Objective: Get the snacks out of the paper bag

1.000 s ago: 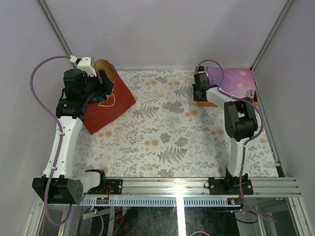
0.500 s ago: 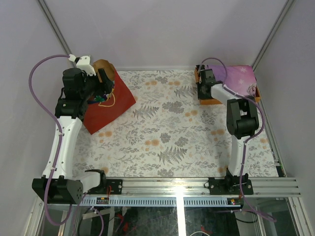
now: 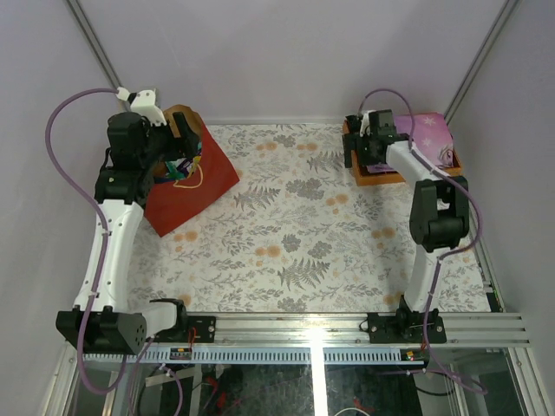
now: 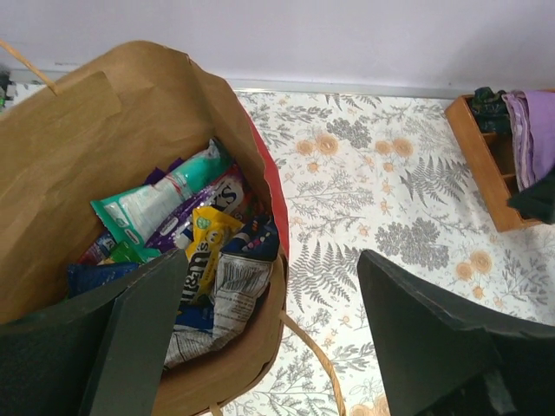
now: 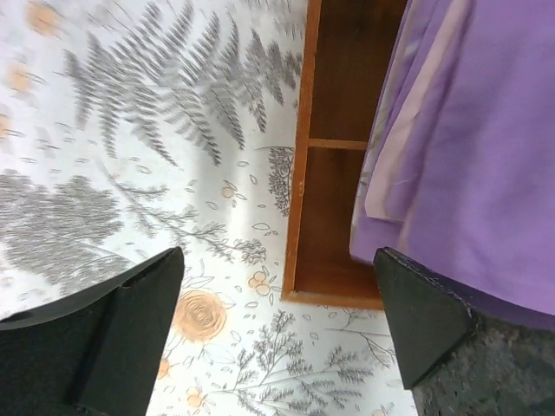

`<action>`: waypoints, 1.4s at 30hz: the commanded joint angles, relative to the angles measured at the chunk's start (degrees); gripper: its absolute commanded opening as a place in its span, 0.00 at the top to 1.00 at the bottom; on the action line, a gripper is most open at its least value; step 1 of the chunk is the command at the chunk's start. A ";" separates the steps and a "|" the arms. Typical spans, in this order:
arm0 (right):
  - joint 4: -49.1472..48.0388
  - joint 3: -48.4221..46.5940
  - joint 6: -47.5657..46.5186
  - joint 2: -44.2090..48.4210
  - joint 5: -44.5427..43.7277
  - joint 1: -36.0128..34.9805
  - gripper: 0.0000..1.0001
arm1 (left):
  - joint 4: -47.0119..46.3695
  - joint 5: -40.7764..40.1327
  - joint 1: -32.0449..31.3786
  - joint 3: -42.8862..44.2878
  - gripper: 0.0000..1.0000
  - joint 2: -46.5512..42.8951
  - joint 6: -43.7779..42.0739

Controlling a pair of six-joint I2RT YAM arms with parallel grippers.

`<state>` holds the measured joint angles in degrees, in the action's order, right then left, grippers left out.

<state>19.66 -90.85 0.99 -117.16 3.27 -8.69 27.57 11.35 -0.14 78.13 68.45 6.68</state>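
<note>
Snacks (image 4: pixel 186 251) lie heaped inside the red bag (image 4: pixel 78 156) at far left. Left gripper (image 4: pixel 269 260) hangs over its mouth, jaws apart, empty. Right gripper (image 5: pixel 277 256), jaws wide, empty, hovers over the tray (image 5: pixel 299 217) and cloth (image 5: pixel 468 156), far right.

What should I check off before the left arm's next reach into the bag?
1. Paper bag mouth open: ok.
2. Snacks visible inside the bag: ok.
3. Left gripper open and empty at the bag's mouth: ok.
4. Right gripper open and empty over the wooden tray: ok.
5. What lies in the tray under the purple cloth: cannot tell.
</note>
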 commanded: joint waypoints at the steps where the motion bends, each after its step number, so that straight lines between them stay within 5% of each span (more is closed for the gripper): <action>1: -1.55 -1.98 -0.12 14.03 3.59 0.02 0.01 | -0.24 -4.63 -0.39 3.17 0.19 2.28 -1.86; 7: -4.14 3.34 3.15 27.15 6.82 0.01 0.01 | 3.95 -6.46 -0.95 10.74 0.19 12.41 -2.63; 12: -6.45 10.03 5.76 35.57 9.43 -0.01 0.01 | 5.68 -6.22 -2.92 17.05 0.30 18.51 -2.45; 21: -8.15 20.22 8.29 45.62 10.81 0.05 0.01 | 6.27 -12.06 -7.64 13.28 0.41 23.33 -2.19; 26: -7.75 22.47 8.99 47.08 11.93 0.03 0.01 | 6.27 -14.23 -11.67 13.65 0.61 25.90 -1.19; 31: -6.67 23.38 9.26 48.73 9.31 0.04 0.01 | 7.19 -17.62 -16.37 15.55 1.00 28.94 -0.96; 42: -7.28 25.94 12.58 52.26 6.99 0.00 0.00 | 7.63 -22.55 -32.41 26.27 1.00 35.43 -0.04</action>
<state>14.68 -66.28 11.16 -66.83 11.66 -8.67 38.06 -11.42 -24.40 98.28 101.89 5.72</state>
